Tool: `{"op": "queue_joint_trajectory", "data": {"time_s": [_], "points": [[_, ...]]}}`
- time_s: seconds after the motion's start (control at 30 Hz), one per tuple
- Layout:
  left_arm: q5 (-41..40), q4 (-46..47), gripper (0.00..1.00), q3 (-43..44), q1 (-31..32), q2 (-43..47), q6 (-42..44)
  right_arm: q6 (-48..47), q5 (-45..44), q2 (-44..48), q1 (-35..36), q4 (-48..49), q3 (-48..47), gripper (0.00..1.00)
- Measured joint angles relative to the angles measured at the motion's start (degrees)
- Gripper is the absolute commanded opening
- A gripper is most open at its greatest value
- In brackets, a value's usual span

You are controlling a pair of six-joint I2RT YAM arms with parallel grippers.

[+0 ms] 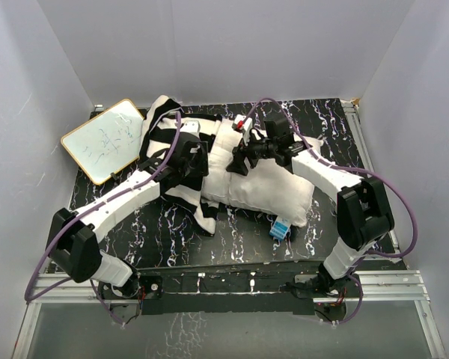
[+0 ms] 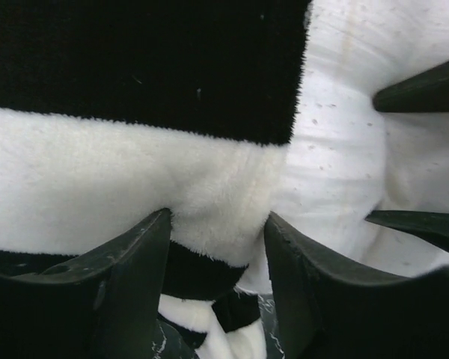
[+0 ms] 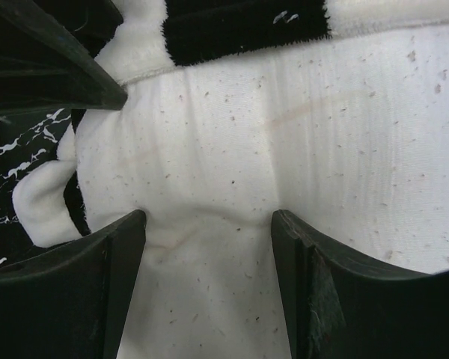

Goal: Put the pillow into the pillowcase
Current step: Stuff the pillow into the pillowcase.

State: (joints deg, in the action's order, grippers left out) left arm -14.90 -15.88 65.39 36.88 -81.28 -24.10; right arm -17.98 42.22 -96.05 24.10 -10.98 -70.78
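The pillow (image 1: 266, 191) is lying across the middle of the table (image 1: 232, 239), reaching toward its right edge. The pillowcase (image 1: 156, 131) is bunching against the pillow's left end and trailing toward the far left corner, where a whiteboard (image 1: 108, 140) is leaning. The left gripper (image 2: 217, 217) is straddling a thick white fold of the pillowcase that is touching both fingers; whether it is clenching I cannot tell. The right gripper (image 3: 209, 217) is pressing released, wide-spread fingers into the pillow's plain fabric near the pillowcase hem. A small blue object (image 1: 280, 228) is sitting at the pillow's near edge
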Motion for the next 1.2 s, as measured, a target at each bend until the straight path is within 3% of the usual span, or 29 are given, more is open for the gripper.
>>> {"op": "queue_joint_trajectory", "data": {"time_s": [0.13,0.2,0.23,0.3,0.4,0.47,0.63,0.8,0.97,1.07,1.2], "points": [[-3.5,0.7,0.29,0.2,0.1,-1.9,1.5,0.9,-0.8,0.0,0.0,1.6,0.5,0.64],[-4.4,0.9,0.05,0.2,0.1,-2.1,2.1,1.3,-1.3,-0.1,0.0,2.3,0.8,0.59],[-4.6,0.9,0.0,0.3,0.1,-2.1,2.2,1.4,-1.6,-0.2,0.0,2.6,0.9,0.56],[-4.5,1.0,0.0,0.5,0.1,-2.1,2.5,1.6,-2.0,-0.8,0.0,3.2,0.9,0.45],[-2.0,1.3,0.0,0.7,0.1,-2.0,3.0,1.9,-2.4,-3.1,0.0,4.1,0.3,0.11],[2.2,1.1,0.0,1.5,0.0,-2.0,3.0,2.4,-1.8,-6.0,0.0,4.0,-1.4,0.08],[14.7,3.6,0.0,5.9,-0.1,-2.0,1.3,8.1,4.3,-11.0,-1.5,3.3,-7.9,0.08],[24.5,13.8,0.0,5.0,0.0,-2.0,-4.4,20.7,10.8,-10.7,-4.9,11.6,-9.6,0.08],[29.4,25.5,0.0,-6.2,-0.3,-2.1,-8.4,25.9,12.8,-6.4,-5.4,26.3,6.5,0.1],[33.4,31.4,0.01,-16.5,-1.9,-3.4,-11.3,18.4,15.9,-4.4,-5.2,23.5,12.6,0.34],[37.2,36.6,0.17,-23.2,-3.1,-3.0,-13.0,-2.1,19.2,0.7,-5.3,4.5,8.8,0.63]]}}
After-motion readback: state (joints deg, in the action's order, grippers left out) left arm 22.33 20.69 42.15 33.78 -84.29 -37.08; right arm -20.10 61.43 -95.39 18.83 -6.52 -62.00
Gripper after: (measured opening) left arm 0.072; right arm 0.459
